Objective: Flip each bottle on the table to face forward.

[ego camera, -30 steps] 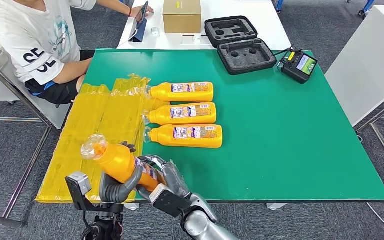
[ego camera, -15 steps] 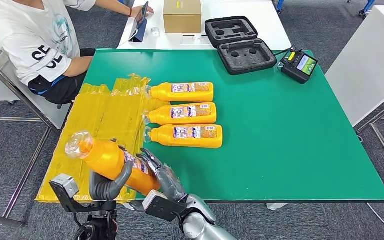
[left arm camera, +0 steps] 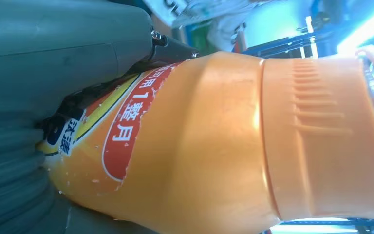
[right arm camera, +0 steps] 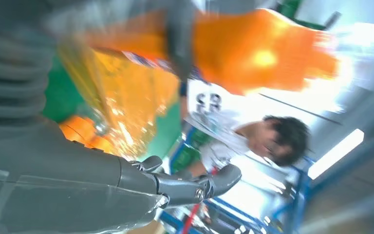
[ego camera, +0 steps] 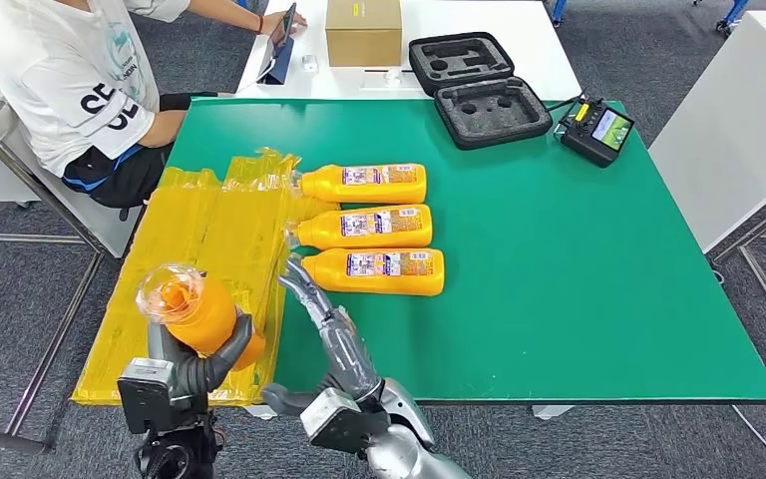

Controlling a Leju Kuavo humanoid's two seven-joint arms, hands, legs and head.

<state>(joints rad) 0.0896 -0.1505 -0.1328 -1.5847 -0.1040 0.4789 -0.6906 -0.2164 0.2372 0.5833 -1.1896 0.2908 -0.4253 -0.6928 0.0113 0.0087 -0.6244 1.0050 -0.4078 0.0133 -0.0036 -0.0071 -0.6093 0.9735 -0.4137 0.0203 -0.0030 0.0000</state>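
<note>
Here, from the head view, we see the left hand (ego camera: 191,367) wrapped around an orange bottle (ego camera: 191,309), held up off the green table (ego camera: 578,289) near its front left corner, clear cap end tipped toward the camera; the right hand (ego camera: 321,309) holds nothing, its fingers stretched out straight toward the row of three bottles (ego camera: 369,228); those three lie on their sides on the table, labels up, caps pointing to the yellow plastic wrap (ego camera: 209,249) spread beside them; the fingertips are high above the table, well clear of the nearest of the three, and do not touch it; a person (ego camera: 70,80) in a white shirt sits at the far left corner; a black foam case (ego camera: 479,90) and a controller (ego camera: 598,130) rest near the far edge, a cardboard box (ego camera: 363,30) on the white table beyond.

In the left wrist view, the held bottle (left arm camera: 224,146) sits tight against the grey thumb (left arm camera: 53,48); a red label patch with white characters faces us.

In the right wrist view, blurred, the right hand's fingers (right arm camera: 185,187) extend free of any object; the orange bottle (right arm camera: 258,48) shows beyond, with a dark finger across it.
</note>
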